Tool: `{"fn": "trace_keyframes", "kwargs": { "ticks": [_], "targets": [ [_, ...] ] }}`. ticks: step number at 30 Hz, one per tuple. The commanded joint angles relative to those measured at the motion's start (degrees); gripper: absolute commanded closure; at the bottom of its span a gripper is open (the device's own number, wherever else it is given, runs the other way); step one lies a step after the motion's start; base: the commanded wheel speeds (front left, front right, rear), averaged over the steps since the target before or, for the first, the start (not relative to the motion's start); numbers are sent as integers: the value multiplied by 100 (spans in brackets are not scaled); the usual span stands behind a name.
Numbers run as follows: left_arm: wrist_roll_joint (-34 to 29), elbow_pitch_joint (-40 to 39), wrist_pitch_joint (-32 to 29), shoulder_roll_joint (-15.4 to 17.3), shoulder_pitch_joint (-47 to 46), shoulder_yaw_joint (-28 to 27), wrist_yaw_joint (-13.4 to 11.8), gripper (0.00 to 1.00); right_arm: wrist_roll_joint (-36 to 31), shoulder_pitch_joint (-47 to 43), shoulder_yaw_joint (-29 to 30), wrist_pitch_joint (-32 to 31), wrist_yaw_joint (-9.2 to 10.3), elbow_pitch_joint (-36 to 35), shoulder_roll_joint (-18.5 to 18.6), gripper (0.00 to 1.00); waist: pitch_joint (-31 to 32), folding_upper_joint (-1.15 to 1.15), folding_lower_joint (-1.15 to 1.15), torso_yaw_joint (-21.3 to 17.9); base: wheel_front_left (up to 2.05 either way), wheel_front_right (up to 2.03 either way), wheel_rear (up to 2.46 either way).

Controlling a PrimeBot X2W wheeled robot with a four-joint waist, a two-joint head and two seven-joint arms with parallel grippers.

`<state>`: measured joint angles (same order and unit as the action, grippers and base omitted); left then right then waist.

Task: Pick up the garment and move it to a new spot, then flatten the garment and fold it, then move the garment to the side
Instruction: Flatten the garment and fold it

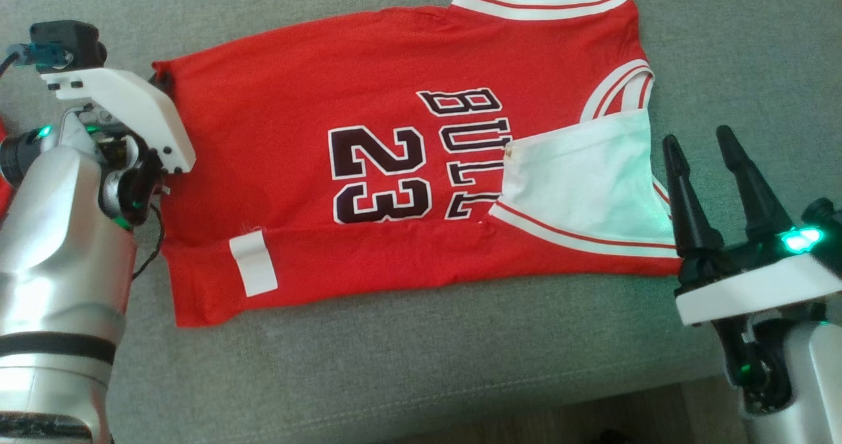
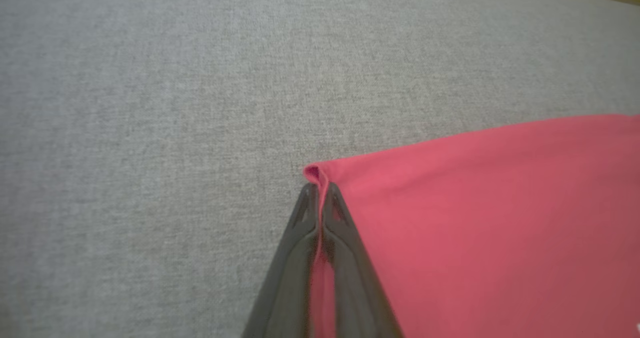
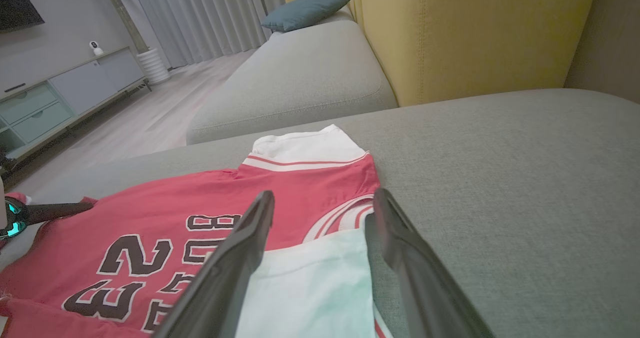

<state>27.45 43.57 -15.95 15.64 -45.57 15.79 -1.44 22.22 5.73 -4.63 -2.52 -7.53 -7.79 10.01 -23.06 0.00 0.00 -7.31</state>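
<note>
The garment (image 1: 296, 102) is a red jersey with white trim and "BULLS 23" in black, lying spread on the grey sofa cushion (image 1: 395, 365). Its near edge is folded over, and a white sleeve lies across the right side. My left gripper (image 2: 319, 187) is shut on the garment's far left corner (image 2: 500, 218), with a pinch of red cloth between the fingertips. In the head view a white wrist mount (image 1: 125, 112) covers most of that gripper. My right gripper (image 1: 698, 138) stands open just off the garment's right edge, its fingers (image 3: 240, 258) framing the white sleeve (image 3: 310, 283) with nothing between them.
The cushion's front edge (image 1: 592, 391) runs along the bottom of the head view, with floor beyond. Behind the garment rises a yellow backrest (image 3: 475, 32). A second grey seat (image 3: 295, 82) carries a teal pillow (image 3: 305, 10), and a low cabinet (image 3: 60, 97) stands across the room.
</note>
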Motion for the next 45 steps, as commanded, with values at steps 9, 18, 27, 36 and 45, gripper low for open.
{"fn": "trace_keyframes", "kwargs": {
  "ticks": [9, 18, 27, 36, 45],
  "targets": [
    [-14, 259, 483, 106, -376, -101, 87, 100, 267, 940, 315, -227, 4, 514, 522, 0, -69, 0, 0, 101, 0, 0, 0],
    [-57, 326, 798, -271, -762, 85, 154, 100, 807, 2471, 150, -671, 4, 1763, 1118, 0, -586, 0, 0, 617, 0, 0, 0],
    [-58, 513, 1043, -753, -1155, 317, 317, 100, 1170, 4393, -675, -1425, 4, 3397, 1708, 0, -1025, 0, 0, 1193, 0, 0, 0],
    [-19, 739, 1171, -1027, -1486, 496, 438, 100, 1294, 5727, -1457, -1966, 4, 4763, 1952, 0, -1332, 0, 0, 1539, 0, 0, 0],
    [16, 981, 1265, -1083, -1657, 587, 456, 100, 1527, 6346, -2059, -2277, 4, 5483, 1917, 100, -1461, 0, 0, 1567, 0, 0, 0]
  ]
}}
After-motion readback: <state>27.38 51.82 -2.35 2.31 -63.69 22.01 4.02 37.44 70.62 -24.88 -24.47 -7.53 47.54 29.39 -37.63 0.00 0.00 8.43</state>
